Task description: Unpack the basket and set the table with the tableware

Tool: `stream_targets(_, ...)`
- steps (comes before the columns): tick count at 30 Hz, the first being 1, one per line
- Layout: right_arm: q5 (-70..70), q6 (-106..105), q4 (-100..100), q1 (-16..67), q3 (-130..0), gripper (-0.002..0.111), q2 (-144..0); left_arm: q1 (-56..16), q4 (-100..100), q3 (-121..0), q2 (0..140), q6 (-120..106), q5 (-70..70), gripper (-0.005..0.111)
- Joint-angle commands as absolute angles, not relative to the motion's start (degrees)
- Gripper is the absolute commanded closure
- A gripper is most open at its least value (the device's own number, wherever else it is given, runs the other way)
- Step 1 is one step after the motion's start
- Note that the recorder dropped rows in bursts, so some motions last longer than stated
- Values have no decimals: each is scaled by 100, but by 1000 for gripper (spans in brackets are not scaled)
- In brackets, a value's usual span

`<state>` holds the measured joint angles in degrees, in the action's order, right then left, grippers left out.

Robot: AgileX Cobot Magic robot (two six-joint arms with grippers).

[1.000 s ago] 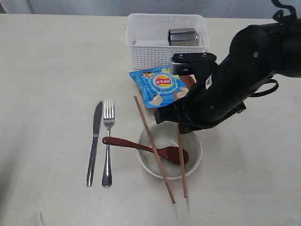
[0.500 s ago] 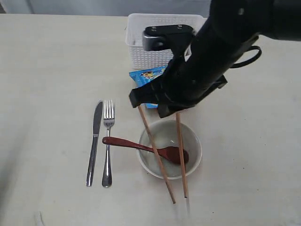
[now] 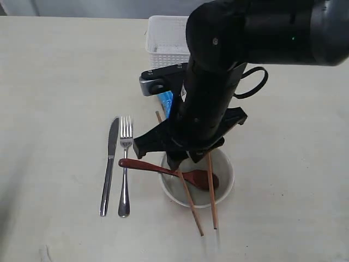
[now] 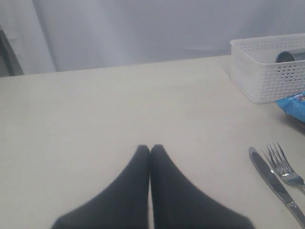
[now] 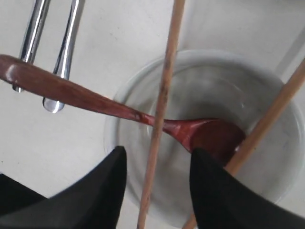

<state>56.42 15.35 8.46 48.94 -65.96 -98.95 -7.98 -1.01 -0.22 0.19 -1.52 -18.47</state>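
The off-white bowl [image 3: 223,177] stands on the table [image 3: 60,82] with the dark red spoon [image 3: 143,165] resting in it, handle over the rim. Two chopsticks [image 3: 192,213] lie across the bowl. Left of it, knife [image 3: 109,166] and fork [image 3: 125,164] lie side by side. My right gripper [image 5: 159,160] hovers open just above the bowl [image 5: 267,157], one chopstick [image 5: 164,90] running between its fingers [image 5: 112,176] without touching them. The white basket [image 4: 267,71] at the back holds a steel cup [image 4: 290,56]. My left gripper [image 4: 150,149] is shut and empty over bare table.
My right arm [image 3: 212,98] covers most of the basket [image 3: 163,38] and the blue chip bag [image 3: 166,102], of which only a sliver shows. The chip bag [image 4: 295,106] lies in front of the basket. A grey backdrop stands behind the table's far edge.
My right arm has swung from the right side toward the front and left, coming over the bowl and hiding the chip bag and cup. Its jaws have opened. The tableware has not moved.
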Motion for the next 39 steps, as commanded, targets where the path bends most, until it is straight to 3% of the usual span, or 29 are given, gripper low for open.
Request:
stream_targets(1,5385,1558,849,5005,-6765,67,-9903,-793,-79,0,0,-175,-1836,107)
stream_targets(36,5292,1777,399,5042,-6818,67,-10493,-793,-101,0,0,-175,-1836,107)
stream_targets(39,5242,1880,234,5042,-6818,76,-10504,-793,-101,0,0,-175,-1836,107)
